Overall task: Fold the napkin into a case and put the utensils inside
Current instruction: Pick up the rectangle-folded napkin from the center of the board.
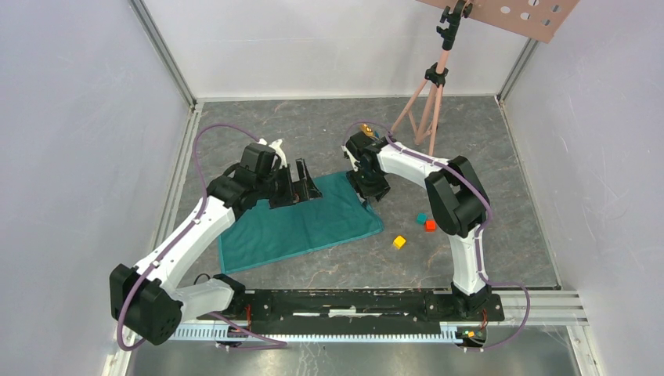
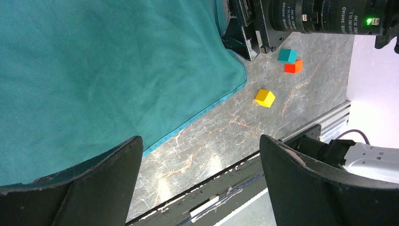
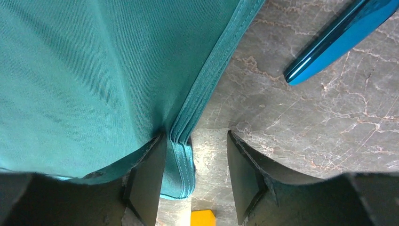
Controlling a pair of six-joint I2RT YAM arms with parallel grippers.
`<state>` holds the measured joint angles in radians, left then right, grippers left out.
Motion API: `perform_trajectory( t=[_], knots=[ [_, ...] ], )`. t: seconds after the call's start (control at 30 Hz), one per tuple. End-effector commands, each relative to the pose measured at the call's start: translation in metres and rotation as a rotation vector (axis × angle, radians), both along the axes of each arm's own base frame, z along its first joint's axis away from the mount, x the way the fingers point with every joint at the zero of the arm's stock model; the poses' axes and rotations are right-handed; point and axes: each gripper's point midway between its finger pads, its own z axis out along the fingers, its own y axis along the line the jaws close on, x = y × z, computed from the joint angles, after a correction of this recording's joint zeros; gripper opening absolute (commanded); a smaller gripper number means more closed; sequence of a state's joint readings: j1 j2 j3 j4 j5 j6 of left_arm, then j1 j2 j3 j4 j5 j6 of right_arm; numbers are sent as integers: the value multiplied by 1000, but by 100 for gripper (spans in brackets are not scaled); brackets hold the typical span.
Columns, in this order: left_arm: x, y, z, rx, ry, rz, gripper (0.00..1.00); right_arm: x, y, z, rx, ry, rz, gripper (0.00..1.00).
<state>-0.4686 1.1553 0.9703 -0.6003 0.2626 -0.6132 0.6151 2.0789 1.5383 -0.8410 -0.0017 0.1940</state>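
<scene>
The left arm's fingers (image 2: 89, 188) stand wide open above the napkin (image 2: 94, 70). The right arm's fingers (image 3: 244, 174) are parted around its hem, with the blue stick (image 3: 339, 40) lying near.

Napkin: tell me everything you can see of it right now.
The napkin is teal-green woven cloth with a stitched hem. It lies flat on the grey marbled table and is apparently folded: layered edges stack along its right edge. That edge sits between the fingers of the open right gripper, against one finger. The open left gripper hangs over its far edge. The yellow cube lies clear of it.
</scene>
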Motion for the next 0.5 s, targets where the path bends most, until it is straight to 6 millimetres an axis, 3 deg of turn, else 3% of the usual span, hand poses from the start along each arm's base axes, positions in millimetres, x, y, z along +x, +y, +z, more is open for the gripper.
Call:
perform_trajectory(
  t=[0.0,0.23,0.47],
  knots=[
    [-2,6,6,23,-64,-26,100,1,5,17,10,-8,12,57],
    [-2,8,3,35,-67,-29,100,9,4,38,-4,-76,-9,56],
    [-3,7,1,28,-63,-33,100,2,14,27,9,-40,0,52]
  ],
)
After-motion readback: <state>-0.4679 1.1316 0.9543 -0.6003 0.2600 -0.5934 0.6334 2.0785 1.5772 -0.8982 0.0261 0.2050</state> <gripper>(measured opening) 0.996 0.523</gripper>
